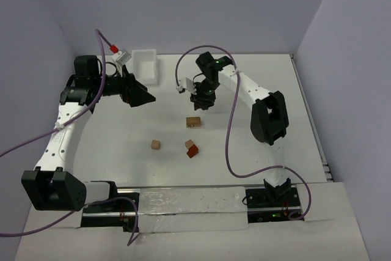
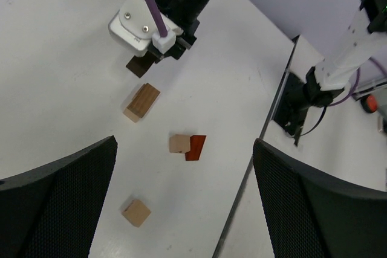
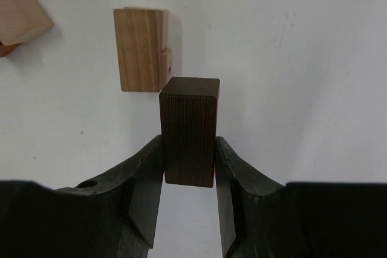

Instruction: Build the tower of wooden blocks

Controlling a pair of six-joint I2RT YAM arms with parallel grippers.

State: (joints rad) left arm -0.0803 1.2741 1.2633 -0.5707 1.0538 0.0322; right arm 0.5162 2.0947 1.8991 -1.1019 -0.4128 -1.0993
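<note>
1. The counter point(image 1: 256, 90) is carrying scattered blocks point(image 1: 156, 144), some stacked;
2. the left claw point(image 1: 139, 96) is hanging spread wide, holding nothing;
3. the right claw point(image 3: 188, 149) is pinching an upright dark brown block point(image 3: 188, 128), near a tan block point(image 3: 142, 49) lying flat.

White table point(image 1: 116, 157) in middle; pale lavender walls point(image 1: 201, 4) at 9, 12, 3 o'clock; light soft, even.

Loose wood blocks point(image 1: 193, 121) on white table point(image 1: 122, 151)
</note>
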